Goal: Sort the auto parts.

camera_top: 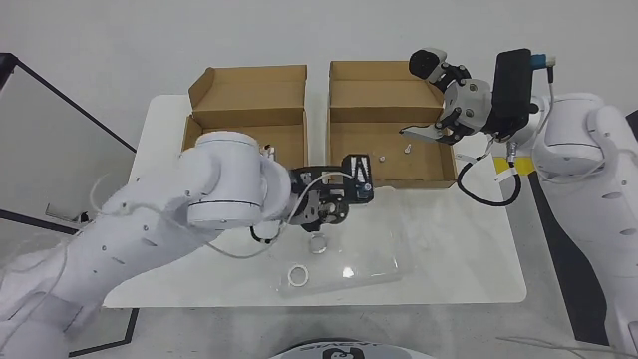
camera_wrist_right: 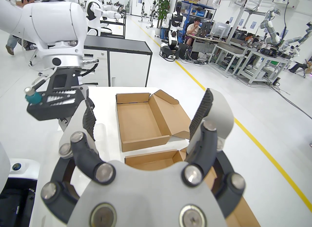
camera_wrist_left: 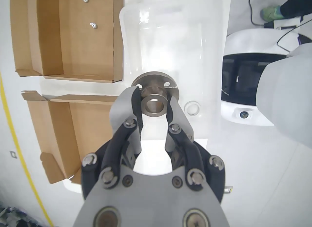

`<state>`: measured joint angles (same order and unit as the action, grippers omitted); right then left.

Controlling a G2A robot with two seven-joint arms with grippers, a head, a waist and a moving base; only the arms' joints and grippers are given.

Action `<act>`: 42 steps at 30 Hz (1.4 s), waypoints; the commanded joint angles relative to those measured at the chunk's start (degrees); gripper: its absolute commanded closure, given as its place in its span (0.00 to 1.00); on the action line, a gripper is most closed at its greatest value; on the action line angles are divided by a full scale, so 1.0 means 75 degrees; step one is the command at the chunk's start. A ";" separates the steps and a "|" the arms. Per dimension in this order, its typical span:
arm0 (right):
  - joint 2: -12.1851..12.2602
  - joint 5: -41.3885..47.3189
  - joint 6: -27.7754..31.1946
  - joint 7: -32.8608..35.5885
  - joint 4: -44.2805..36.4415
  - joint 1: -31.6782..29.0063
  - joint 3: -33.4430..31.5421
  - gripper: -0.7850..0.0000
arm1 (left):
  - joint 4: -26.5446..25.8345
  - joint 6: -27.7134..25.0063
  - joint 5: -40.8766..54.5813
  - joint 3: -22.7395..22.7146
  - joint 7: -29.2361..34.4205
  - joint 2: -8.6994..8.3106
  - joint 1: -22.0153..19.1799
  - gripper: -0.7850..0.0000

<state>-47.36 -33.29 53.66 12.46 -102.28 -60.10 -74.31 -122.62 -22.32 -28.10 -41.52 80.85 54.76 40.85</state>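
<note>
Left hand (camera_wrist_left: 154,95) clamped on metal flange (camera_wrist_left: 146,80) above clear tray (camera_wrist_left: 218,30). Flange best carried level to second box (camera_wrist_left: 80,125), away from bolt box (camera_wrist_left: 48,30), released low. Right hand (camera_wrist_right: 147,108) spread apart.

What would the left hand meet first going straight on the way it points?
Likely the clear tray: the left hand, shut on the flanged bushing, points down into it; the gap is unclear.

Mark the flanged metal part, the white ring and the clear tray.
flanged metal part (camera_wrist_left: 152,76), left wrist view, flange face.
white ring (camera_wrist_left: 187,108), left wrist view, its band.
clear tray (camera_wrist_left: 175,1), left wrist view, rim.
</note>
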 commanded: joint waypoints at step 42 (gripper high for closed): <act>0.0000 0.0000 0.0000 0.0000 0.0000 0.0000 0.0000 0.00 | 0.0093 -0.4757 0.0895 -0.5218 -0.7459 -0.0781 0.4818 1.00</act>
<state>-47.36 -33.29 53.66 12.46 -102.28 -60.10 -74.31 -121.92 -58.00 -21.39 -80.65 24.91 48.90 76.98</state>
